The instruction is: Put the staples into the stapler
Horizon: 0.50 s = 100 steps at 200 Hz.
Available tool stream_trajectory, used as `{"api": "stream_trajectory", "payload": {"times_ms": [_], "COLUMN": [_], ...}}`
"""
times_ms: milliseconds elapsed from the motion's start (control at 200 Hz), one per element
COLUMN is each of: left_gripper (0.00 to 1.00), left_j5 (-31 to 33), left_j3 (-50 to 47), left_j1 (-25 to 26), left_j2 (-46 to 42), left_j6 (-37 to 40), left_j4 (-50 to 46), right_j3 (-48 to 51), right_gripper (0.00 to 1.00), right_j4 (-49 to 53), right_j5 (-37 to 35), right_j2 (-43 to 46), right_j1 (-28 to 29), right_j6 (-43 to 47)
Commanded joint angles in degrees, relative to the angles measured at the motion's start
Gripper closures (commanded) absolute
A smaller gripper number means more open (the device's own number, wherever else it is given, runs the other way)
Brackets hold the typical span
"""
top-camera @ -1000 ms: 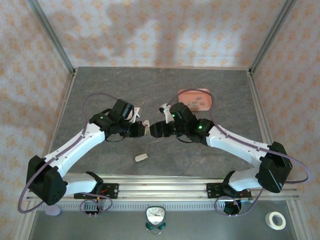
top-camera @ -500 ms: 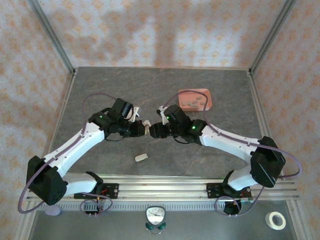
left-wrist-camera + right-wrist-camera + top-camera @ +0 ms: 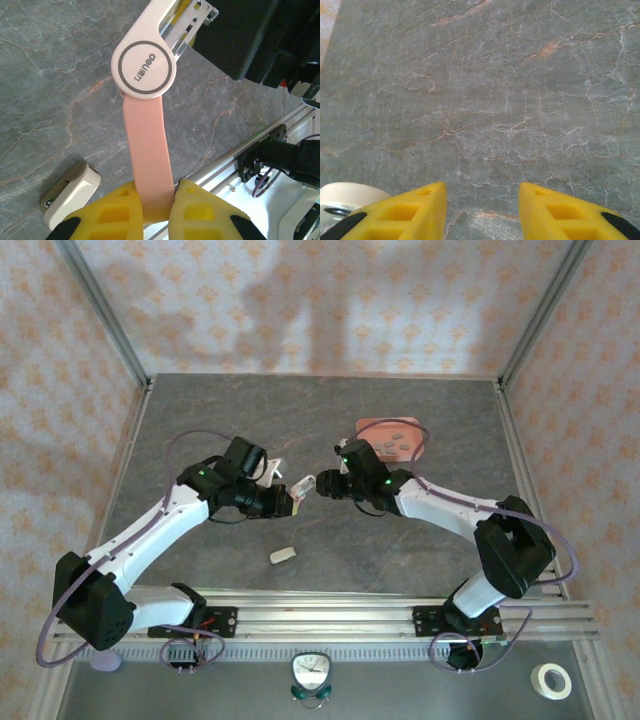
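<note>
R gripper (image 3: 481, 192) backed off stapler (image 3: 143, 75), now spread; L gripper (image 3: 152, 195) pinches it.

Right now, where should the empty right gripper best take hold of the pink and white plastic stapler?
Likely the stapler's white arm beyond the round hinge, approached from the right, opposite the left gripper clamped on the pink arm's tip. It sticks out free and is narrow enough to pinch across its sides.
</note>
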<state>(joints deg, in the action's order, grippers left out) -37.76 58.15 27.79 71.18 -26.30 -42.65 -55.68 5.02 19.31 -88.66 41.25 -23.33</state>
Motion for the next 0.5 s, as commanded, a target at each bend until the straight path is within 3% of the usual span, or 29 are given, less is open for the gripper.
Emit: {"api": "stream_trajectory", "payload": {"times_ms": [0,255,495], "left_gripper": [0.88,0.88,0.88], "left_j5": [-1.9,-2.6,-3.6], "left_j3": [1.1,0.5,1.2], "left_j1": [0.3,0.2,0.2], "left_j2": [0.5,1.5,1.9], "left_j6": [0.1,-0.9,0.1], "left_j4": [0.7,2.1,1.3], "right_j3": [1.3,4.9,7.6], "right_gripper": [0.55,0.47,0.36], "right_j4": [-3.2,2.6,2.5], "right_j5": [0.1,-4.3,-7.6], "right_j2": [2.7,13.6,23.6], "right_j1": [0.3,0.1,0.2], "right_j6": [1.6,12.4,31.3]}}
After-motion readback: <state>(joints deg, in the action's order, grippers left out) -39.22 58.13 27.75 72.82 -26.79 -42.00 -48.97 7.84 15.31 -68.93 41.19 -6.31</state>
